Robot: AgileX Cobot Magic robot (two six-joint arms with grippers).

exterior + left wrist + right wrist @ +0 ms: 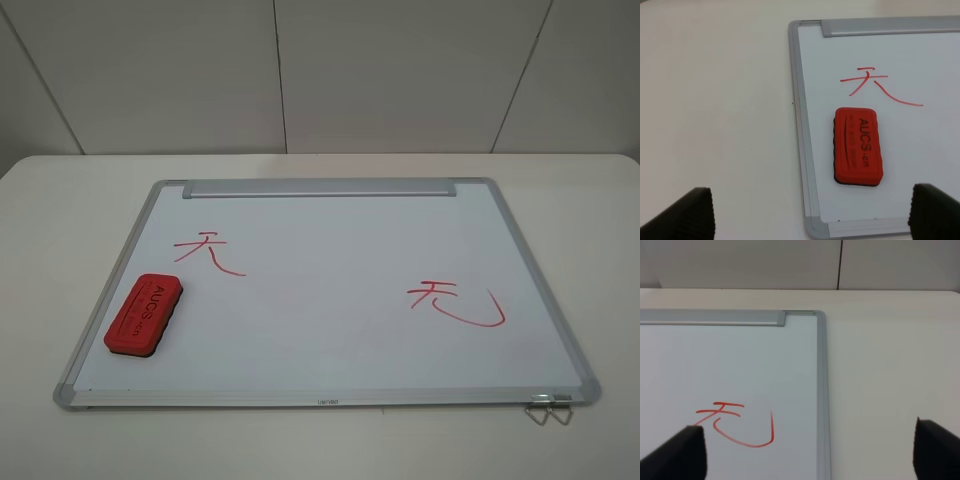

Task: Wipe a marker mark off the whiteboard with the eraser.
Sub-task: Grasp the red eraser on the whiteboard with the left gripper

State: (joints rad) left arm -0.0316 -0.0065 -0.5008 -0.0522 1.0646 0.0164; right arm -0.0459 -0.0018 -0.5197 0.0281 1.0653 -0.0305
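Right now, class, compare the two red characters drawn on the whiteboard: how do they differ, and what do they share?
The marker mark sits on the left of the high view, close to the eraser; the larger character sits on the right, alone. The marker mark ends in a thin sweeping tail; the larger character in a big curved hook. Both are red, hand-drawn on the whiteboard.

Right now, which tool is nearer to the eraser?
Left. The left tool hovers open close by the eraser; the right tool hovers across the whiteboard, by the hooked character.
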